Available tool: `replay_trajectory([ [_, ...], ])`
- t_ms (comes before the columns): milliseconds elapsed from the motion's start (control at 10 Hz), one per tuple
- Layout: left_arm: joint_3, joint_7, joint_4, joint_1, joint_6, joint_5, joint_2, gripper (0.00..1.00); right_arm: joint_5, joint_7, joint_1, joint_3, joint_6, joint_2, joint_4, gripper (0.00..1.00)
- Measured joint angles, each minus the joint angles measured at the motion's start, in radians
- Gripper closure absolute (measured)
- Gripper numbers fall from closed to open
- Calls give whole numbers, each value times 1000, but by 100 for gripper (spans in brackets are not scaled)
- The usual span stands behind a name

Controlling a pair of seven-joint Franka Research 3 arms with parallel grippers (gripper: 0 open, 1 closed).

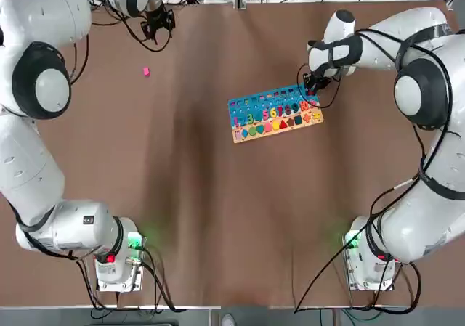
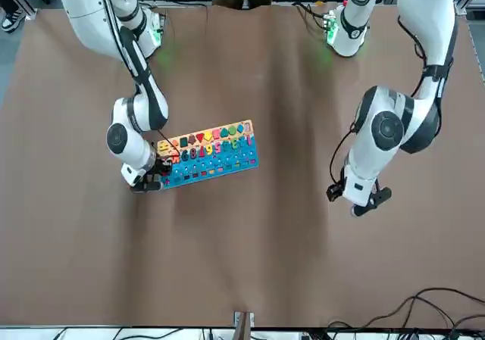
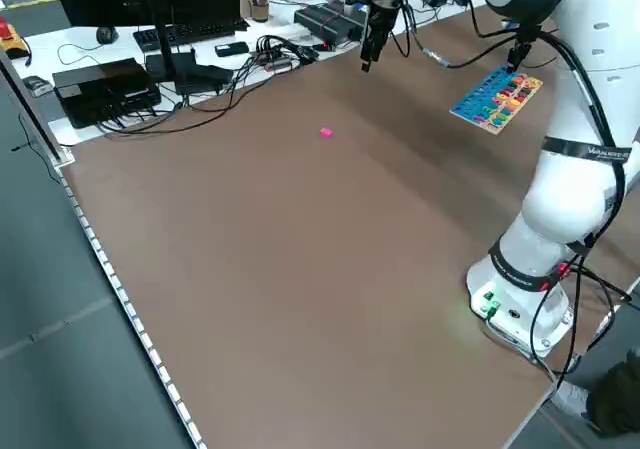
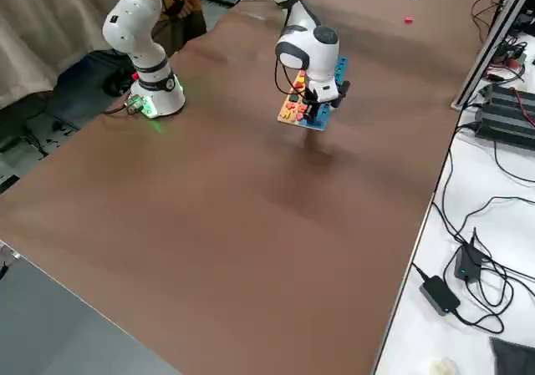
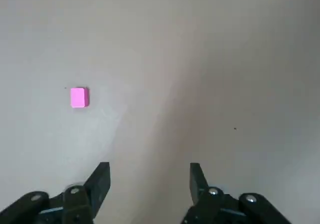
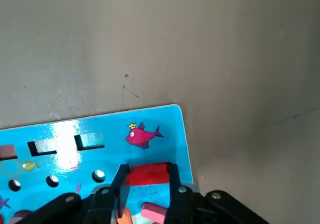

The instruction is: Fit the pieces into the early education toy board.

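One small flat rectangular wooden board (image 1: 275, 113), with a glossy blue field carrying a row of colourful numerals and a tan strip of coloured geometric shapes, lies tilted right of centre on the matte brown table (image 1: 218, 217). The right gripper (image 6: 146, 181) sits at the board's far right corner, its fingers closed on a small flat red rectangular piece (image 6: 148, 174) held just over the blue field beside a printed pink fish; this piece appears to be in the act of seating, though whether it is fully home cannot be told. A pale pink piece (image 6: 152, 212) and a bit of orange show at the gripper's base, their seating unclear. Most numeral and shape slots look filled; two rectangular recesses in the blue field look empty. Well apart, near the table's far left, a tiny pink square-edged flat block (image 1: 146, 71) lies loose and remains to be fitted. The left gripper (image 5: 149, 182) hovers near that block with its fingers spread and empty, so a pick-up seems the likely next step.
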Motion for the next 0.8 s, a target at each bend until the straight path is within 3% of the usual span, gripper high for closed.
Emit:
replay_trajectory([
  [800, 1, 55, 0, 50, -1, -5, 12, 24, 50, -1, -4, -2, 21, -5, -15, 64],
])
